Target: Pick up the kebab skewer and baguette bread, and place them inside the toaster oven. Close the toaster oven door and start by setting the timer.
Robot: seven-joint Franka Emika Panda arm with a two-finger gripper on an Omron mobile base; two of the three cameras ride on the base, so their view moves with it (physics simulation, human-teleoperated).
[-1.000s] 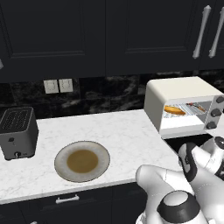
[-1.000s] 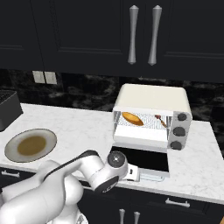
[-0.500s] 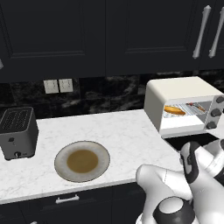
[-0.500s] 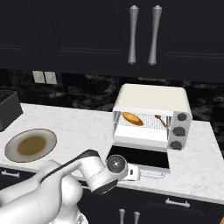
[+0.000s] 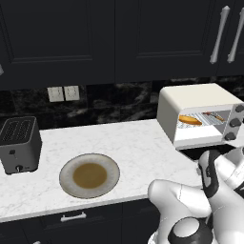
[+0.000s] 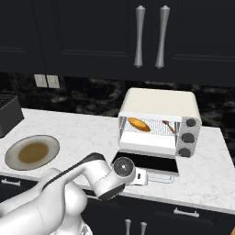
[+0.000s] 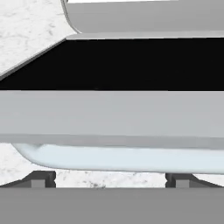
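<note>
With the bread (image 6: 139, 124) and the skewer (image 6: 167, 126) lying on the rack inside the toaster oven (image 6: 158, 121), bread to the left and skewer to the right, what is left looks like shutting the door and setting the timer. Going left to right along the counter (image 6: 87, 133): a dark toaster (image 5: 18, 144) stands near the left end, a plate (image 5: 89, 175) sits near the front edge, and the oven stands toward the right end against the back wall. Its door (image 6: 147, 162) hangs open, tilted up a little from flat over the counter toward the front edge, the pale bar handle (image 6: 160, 179) running left to right. The gripper (image 6: 143, 177) sits just at that front edge, jaws spread wide and empty; in the hand view the handle (image 7: 122, 157) lies crosswise just above the fingertips (image 7: 40, 178), so the lift should come from beneath.
</note>
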